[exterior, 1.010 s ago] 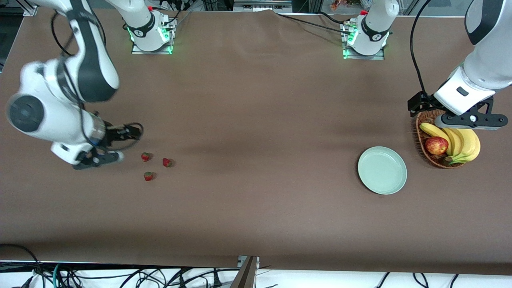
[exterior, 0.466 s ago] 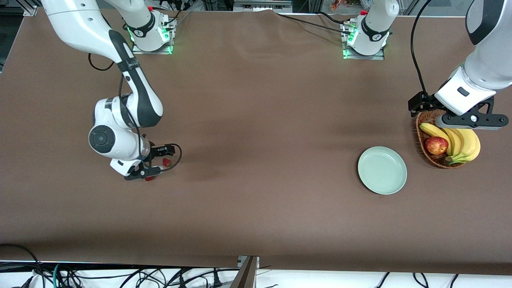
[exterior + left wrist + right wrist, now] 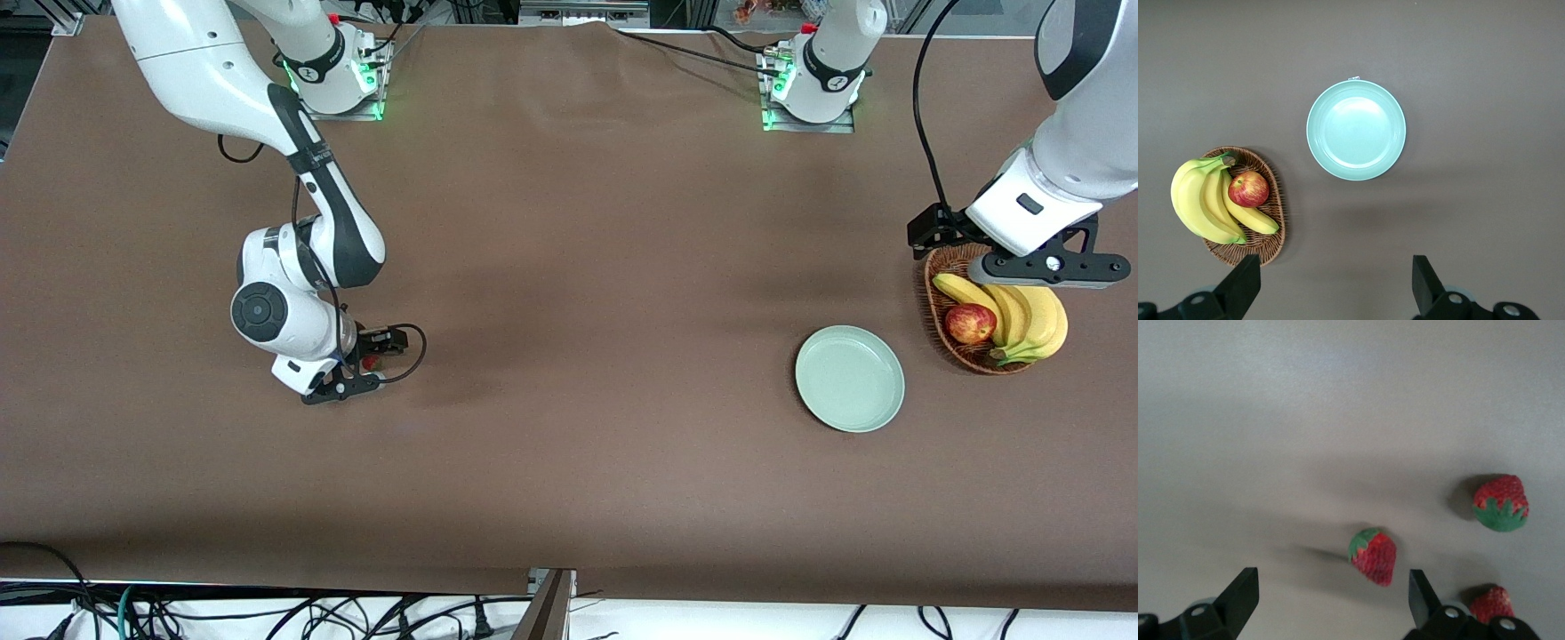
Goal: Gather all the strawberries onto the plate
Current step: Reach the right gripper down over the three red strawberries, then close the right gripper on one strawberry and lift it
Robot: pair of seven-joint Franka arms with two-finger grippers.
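A brown cloth is covering the table (image 3: 569,267). Near the left arm's end, a woven wicker basket (image 3: 1268,220) is holding smooth bananas (image 3: 1201,200) and an apple (image 3: 1249,189), with the round glossy plate (image 3: 849,379) just beside it. The left gripper (image 3: 1331,293) is waiting over the basket, jaws wide. The right gripper (image 3: 1328,603), jaws wide and empty, is hanging over three bumpy strawberries (image 3: 1373,556) toward the right arm's end.

My front camera sits high up and looks down at the whole table (image 3: 569,267), facing both robot bases. My left wrist camera looks straight down from high over the plate (image 3: 1356,130) and the basket (image 3: 1268,220), which the front camera sees too. My right wrist camera looks down from very close at three strawberries (image 3: 1373,556), mostly hidden under the arm in the front camera.
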